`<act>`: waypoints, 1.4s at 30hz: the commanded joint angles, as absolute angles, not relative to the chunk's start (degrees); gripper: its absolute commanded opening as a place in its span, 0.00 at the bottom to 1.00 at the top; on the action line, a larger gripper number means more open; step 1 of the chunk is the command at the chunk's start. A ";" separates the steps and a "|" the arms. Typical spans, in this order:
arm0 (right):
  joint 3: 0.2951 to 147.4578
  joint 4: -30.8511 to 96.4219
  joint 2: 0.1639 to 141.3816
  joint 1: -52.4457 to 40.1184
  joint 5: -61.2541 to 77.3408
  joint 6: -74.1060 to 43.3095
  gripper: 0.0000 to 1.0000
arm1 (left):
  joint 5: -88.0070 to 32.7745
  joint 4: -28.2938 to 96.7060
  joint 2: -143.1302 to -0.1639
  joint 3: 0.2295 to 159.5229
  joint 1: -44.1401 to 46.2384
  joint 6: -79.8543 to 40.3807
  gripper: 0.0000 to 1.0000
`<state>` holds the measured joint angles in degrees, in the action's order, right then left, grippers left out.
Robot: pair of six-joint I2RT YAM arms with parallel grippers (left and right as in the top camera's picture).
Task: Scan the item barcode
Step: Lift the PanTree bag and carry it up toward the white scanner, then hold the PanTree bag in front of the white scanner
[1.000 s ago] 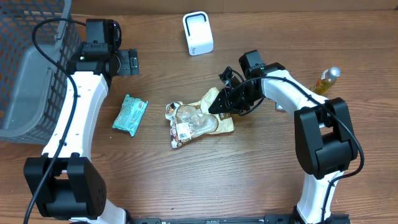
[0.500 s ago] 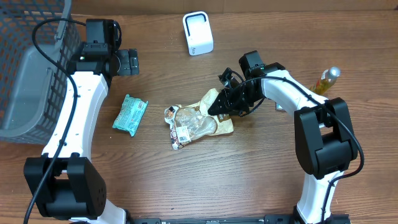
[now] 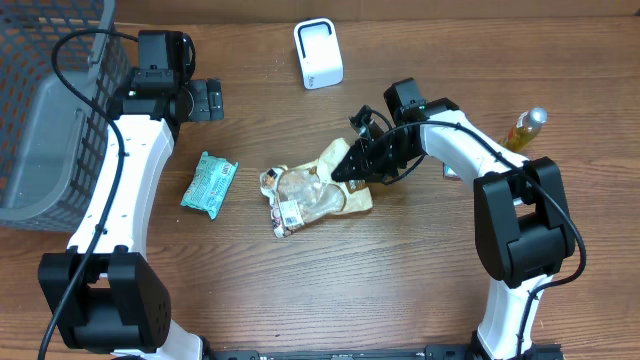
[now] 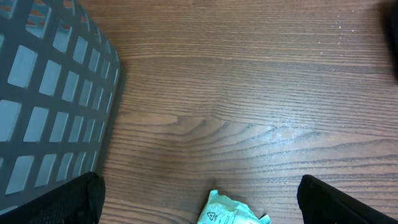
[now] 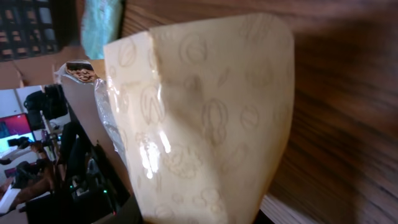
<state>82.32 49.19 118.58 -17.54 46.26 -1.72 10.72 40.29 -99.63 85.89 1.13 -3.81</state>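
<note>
Snack bag [image 3: 310, 192] sits slightly further left than a second ago, and the right gripper [image 3: 345, 165] has gone with it. Wooden table [image 3: 400, 290]; grey mesh basket [image 3: 40, 150] on its left edge. The bag is mid-table, teal packet [image 3: 208, 183] left of it, white scanner [image 3: 318, 52] at the far edge, yellow bottle [image 3: 525, 128] far right. Right arm bends in over the bag, jaws pinched on its beige upper-right corner, flap lifted. Left arm stretches to the far left; left gripper [image 3: 212, 100] is spread wide, holding nothing, near the basket.
</note>
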 commanded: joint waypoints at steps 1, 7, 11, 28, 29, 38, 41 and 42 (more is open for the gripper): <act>86.02 49.08 117.75 -17.23 50.74 -1.69 0.06 | 10.87 40.12 -98.61 87.05 1.39 -2.55 1.00; 90.48 49.43 113.16 -17.23 50.61 -0.60 0.04 | 10.87 40.10 -98.61 87.05 1.39 -2.55 1.00; 94.83 49.17 110.02 -17.28 48.56 -0.19 0.04 | 10.87 40.12 -98.61 87.05 1.39 -2.55 1.00; 105.71 26.52 107.48 -18.26 14.50 1.80 0.04 | 10.87 40.12 -98.61 87.05 1.39 -2.55 1.00; 105.62 25.26 107.55 -18.39 12.51 1.80 0.04 | 10.85 40.10 -98.61 87.05 1.39 -2.55 1.00; 105.23 13.58 112.38 -19.03 3.86 2.02 0.04 | 10.87 40.12 -98.61 87.05 1.39 -2.55 1.00; 105.23 10.44 114.87 -19.14 3.84 3.20 0.04 | 10.87 40.12 -98.61 87.05 1.39 -2.55 1.00; 105.23 9.30 115.90 -19.18 3.07 4.03 0.04 | 10.87 40.10 -98.61 87.05 1.39 -2.55 1.00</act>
